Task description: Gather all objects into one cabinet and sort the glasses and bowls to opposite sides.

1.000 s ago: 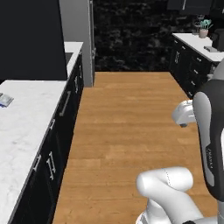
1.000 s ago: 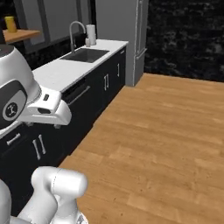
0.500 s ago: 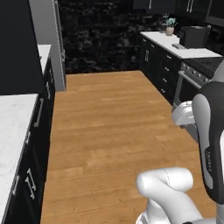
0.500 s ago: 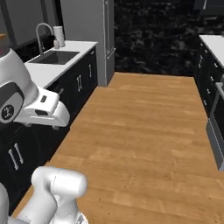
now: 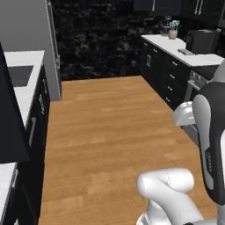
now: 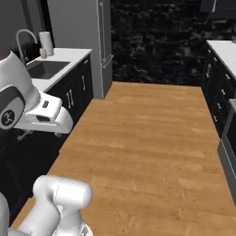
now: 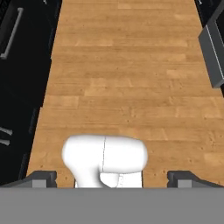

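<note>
Two runs of black cabinets with white counters are seen along either side of a wide wooden floor (image 5: 110, 132), with a black stone wall (image 6: 156, 41) at the far end. A tall grey fridge (image 6: 80, 27) stands against that wall on the left side. Beside it, the left counter (image 6: 64, 57) is fitted with a sink (image 6: 44, 69), a curved tap (image 6: 20, 39) and a white roll (image 6: 46, 42) standing behind it. On the right counter (image 5: 176, 46), a dark boxy appliance (image 5: 202, 40) is placed, and farther back a small pot of teal stems (image 5: 173, 28) is set near the wall. Upper cupboards (image 5: 176, 6) are hung above that counter. None of the cup or bowls can be made out anywhere in these views. The gripper (image 7: 112, 178) is held over the bare floor, pointing downward, with its two dark fingertips (image 7: 41, 178) spread as wide apart as possible and nothing held between them.
</note>
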